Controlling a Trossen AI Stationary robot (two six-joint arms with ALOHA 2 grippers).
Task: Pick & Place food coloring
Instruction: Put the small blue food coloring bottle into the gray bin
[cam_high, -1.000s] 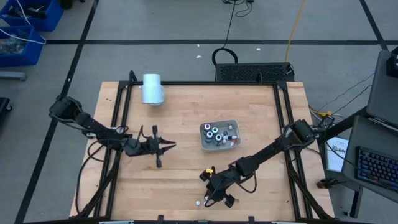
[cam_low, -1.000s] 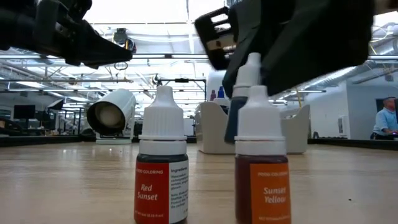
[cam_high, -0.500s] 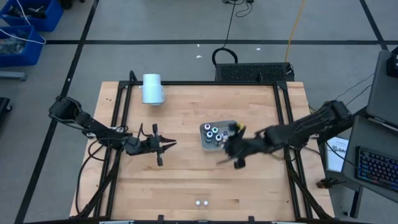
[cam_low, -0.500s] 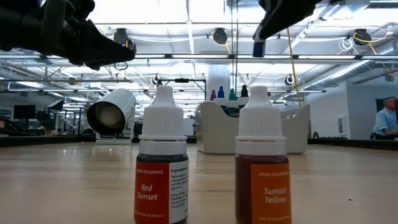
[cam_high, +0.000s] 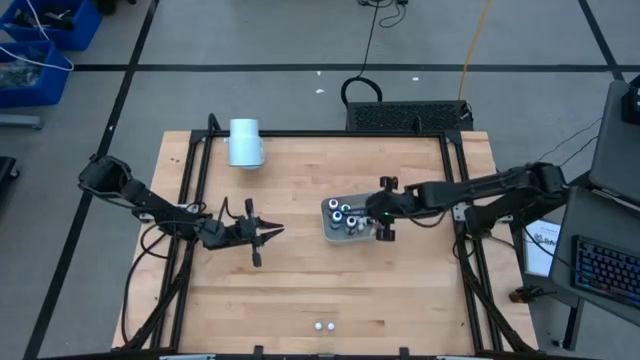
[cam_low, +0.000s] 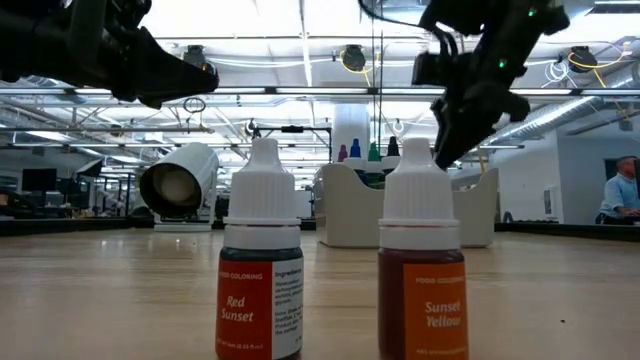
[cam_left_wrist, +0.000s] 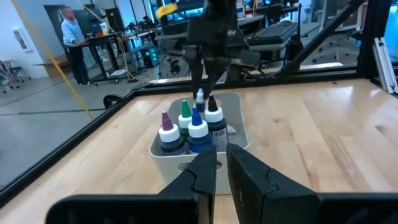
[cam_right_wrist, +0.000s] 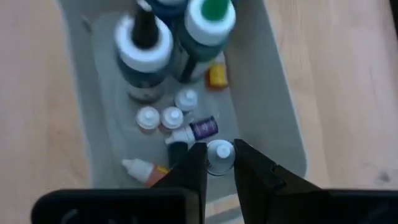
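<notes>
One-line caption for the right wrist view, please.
Right gripper holding a small white-capped bottle over the grey tray of food coloring bottles.

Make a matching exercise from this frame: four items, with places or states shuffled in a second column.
Column 1:
1. right gripper
2. left gripper
3. pale blue cylinder
4. two small bottles

Column 2:
A. lying on its side near the table's far edge
B. standing on the table near its front edge
C. over the grey tray, shut on a small bottle
D. slightly open, holding nothing, hanging left of the tray

Pairs: 1-C, 2-D, 3-A, 4-B
</notes>
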